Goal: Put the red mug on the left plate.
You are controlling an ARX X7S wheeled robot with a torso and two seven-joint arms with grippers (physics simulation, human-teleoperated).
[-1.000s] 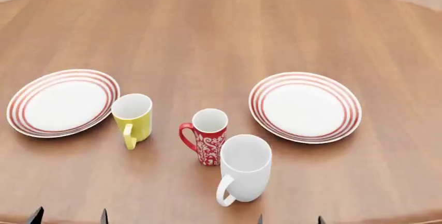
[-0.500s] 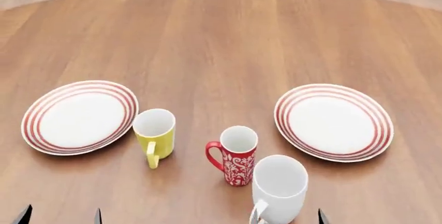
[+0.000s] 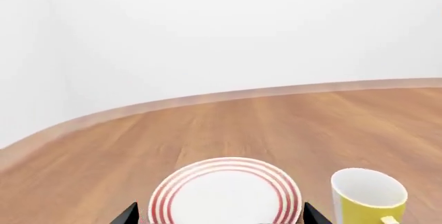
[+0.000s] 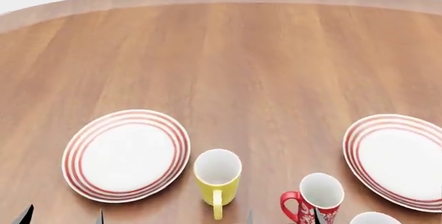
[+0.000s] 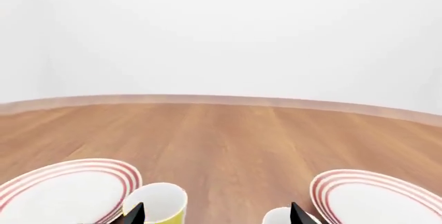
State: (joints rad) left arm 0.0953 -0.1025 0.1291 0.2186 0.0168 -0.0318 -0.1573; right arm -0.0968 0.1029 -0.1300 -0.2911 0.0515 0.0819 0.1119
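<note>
Since a second ago your view has swung left and everything slid rightward and down. Both grippers' jaws stand apart, empty. Red mug [image 4: 316,199] sits upright on the desk [image 4: 228,69], beyond the yellow mug [image 4: 217,175] from the left plate [image 4: 126,154]: grasp not begun.

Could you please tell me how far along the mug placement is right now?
Nothing is done yet: the patterned red mug stands on the wooden table, apart from the bare left red-ringed white plate. Neither pincer holds anything. Grasping, carrying and placing all remain.
</note>
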